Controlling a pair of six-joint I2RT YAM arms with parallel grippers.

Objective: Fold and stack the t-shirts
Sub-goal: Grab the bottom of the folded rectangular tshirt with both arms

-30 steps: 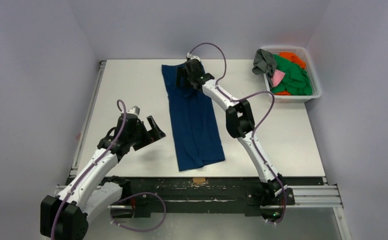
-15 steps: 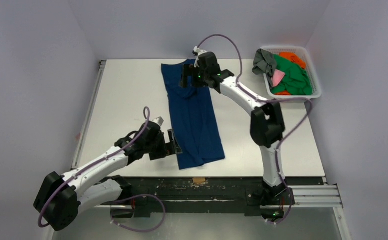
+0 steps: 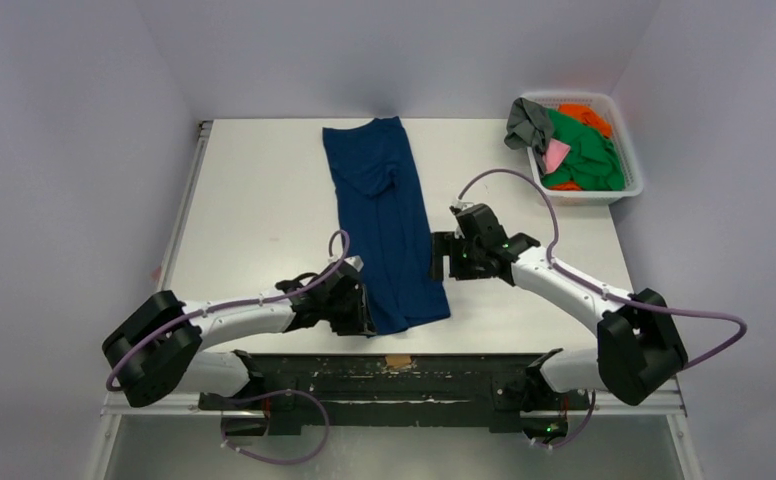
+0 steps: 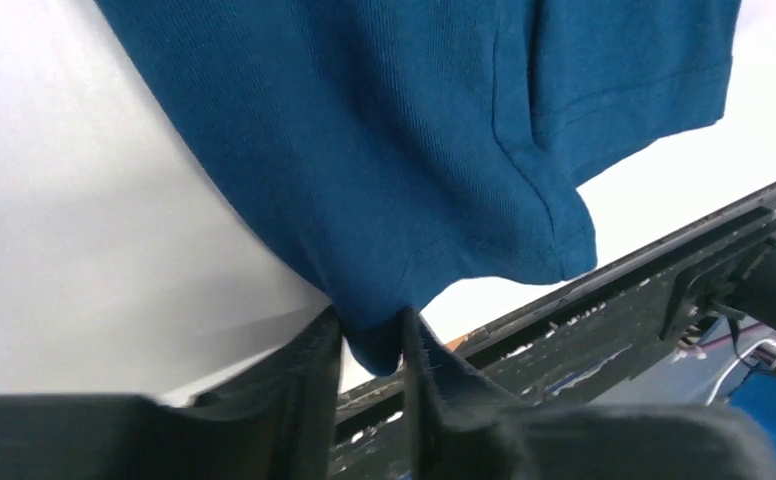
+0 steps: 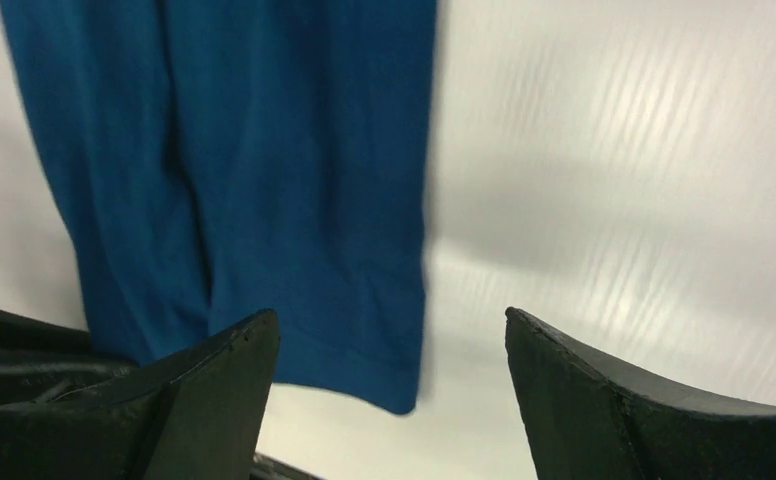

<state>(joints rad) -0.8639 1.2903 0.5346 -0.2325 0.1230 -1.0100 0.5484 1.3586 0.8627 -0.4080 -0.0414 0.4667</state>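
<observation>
Both arms have swung down-frame to the navy t-shirt (image 3: 384,230), a long strip at centre. The left gripper (image 4: 369,340) pinches its lower-left corner; the right gripper (image 3: 437,258), spread wide, nears the lower-right hem. The next fold looks imminent.

"How much of the long navy blue cloth t-shirt (image 3: 384,225) shows from the left wrist?"

"Only its near end. The top edge of that view cuts the rest off, and the very tip of the near corner is buried between the dark fingers (image 4: 304,390) of the left gripper (image 4: 369,335)."

"And from the right wrist?"

"Smeared. The shirt's hem and right edge are soft with blur, its far part runs out at the top, and the right gripper (image 5: 389,325) loses its finger bases at the bottom edge."

"The white plastic mesh basket (image 3: 632,182), far right of the shirt?"

"Its heap of green, orange, grey and pink cloth (image 3: 586,152) overlaps. I can't tell how many pieces there are."
</observation>
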